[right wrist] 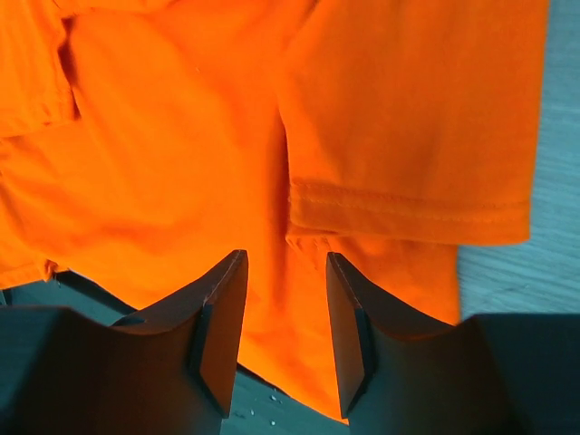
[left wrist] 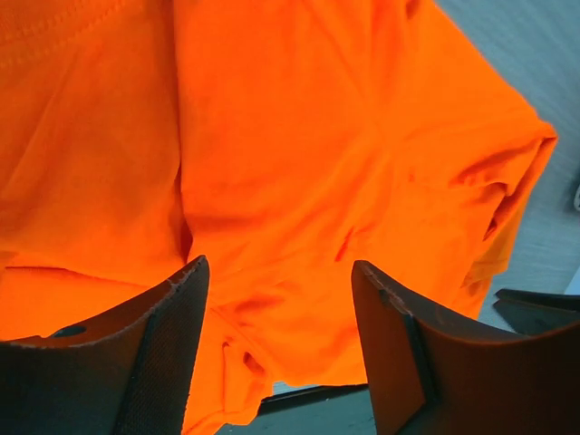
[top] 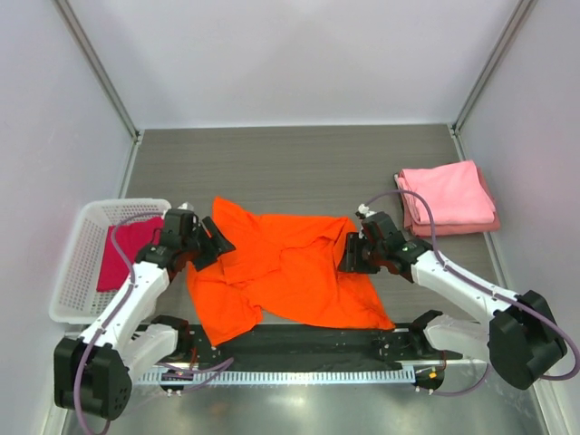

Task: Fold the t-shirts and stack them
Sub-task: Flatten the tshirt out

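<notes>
The orange t-shirt (top: 290, 272) lies rumpled and spread at the near middle of the table (top: 299, 163), its near edge reaching the black base plate (top: 308, 343). The left gripper (top: 216, 243) is at its left edge, fingers wide and empty. The right gripper (top: 352, 254) is at its right edge, fingers narrower apart with nothing between. Bare table lies beyond the shirt. Folded pink t-shirts (top: 449, 195) are stacked far right, well apart. A magenta t-shirt (top: 127, 249) in the white basket (top: 68, 272) at the left is partly hidden by the left arm.
</notes>
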Controlling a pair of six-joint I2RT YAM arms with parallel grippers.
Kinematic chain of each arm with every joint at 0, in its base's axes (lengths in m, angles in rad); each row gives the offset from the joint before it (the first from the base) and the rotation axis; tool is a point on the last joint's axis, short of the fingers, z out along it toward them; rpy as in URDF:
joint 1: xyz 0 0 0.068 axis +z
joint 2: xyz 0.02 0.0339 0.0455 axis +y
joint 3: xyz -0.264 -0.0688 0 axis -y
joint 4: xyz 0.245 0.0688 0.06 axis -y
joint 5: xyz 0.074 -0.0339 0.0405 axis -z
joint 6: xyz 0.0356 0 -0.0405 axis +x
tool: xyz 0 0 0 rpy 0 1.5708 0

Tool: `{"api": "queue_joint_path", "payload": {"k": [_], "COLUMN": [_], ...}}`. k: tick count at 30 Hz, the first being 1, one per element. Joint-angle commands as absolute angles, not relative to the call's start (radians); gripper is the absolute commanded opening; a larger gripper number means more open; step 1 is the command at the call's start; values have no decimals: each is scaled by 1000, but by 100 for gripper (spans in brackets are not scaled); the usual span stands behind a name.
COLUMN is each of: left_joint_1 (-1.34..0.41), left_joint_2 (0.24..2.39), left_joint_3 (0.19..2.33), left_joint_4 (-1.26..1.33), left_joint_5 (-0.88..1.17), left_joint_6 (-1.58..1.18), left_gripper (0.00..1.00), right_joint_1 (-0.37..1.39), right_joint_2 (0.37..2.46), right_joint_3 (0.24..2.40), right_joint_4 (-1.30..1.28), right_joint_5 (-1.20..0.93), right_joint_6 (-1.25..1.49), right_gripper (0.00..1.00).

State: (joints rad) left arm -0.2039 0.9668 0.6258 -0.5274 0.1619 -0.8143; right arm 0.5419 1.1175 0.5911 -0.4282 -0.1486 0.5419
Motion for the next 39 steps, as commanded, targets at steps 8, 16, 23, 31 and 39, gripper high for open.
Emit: {"api": "queue_joint_path", "payload": {"k": [8,16,23,31,39], "left_joint_1": [-302,-336,-334,-336,-336], "left_joint_2": [879,899,962,960,991], "left_joint_3": [488,428,403,402,439], "left_joint_4": [-483,-457,-404,-342,-313], "left_joint_5": [66,61,67,118,161], "left_joint_6": [-917,-937,-936,-943,-927], "left_gripper": [61,52,43,17,0], "right_joint_1": [560,560,558,558,558], "right_joint_2": [1101,1115,1111,1101,1098], "right_joint_3": [630,621,601,591,587], "right_joint_4": [-278,-256,-242,-241,-256], "right_joint_5": [-107,-106,-115,-109,-100], "right_joint_6": [518,518,528,528,515], "right_gripper": [45,45,45,45,45]}}
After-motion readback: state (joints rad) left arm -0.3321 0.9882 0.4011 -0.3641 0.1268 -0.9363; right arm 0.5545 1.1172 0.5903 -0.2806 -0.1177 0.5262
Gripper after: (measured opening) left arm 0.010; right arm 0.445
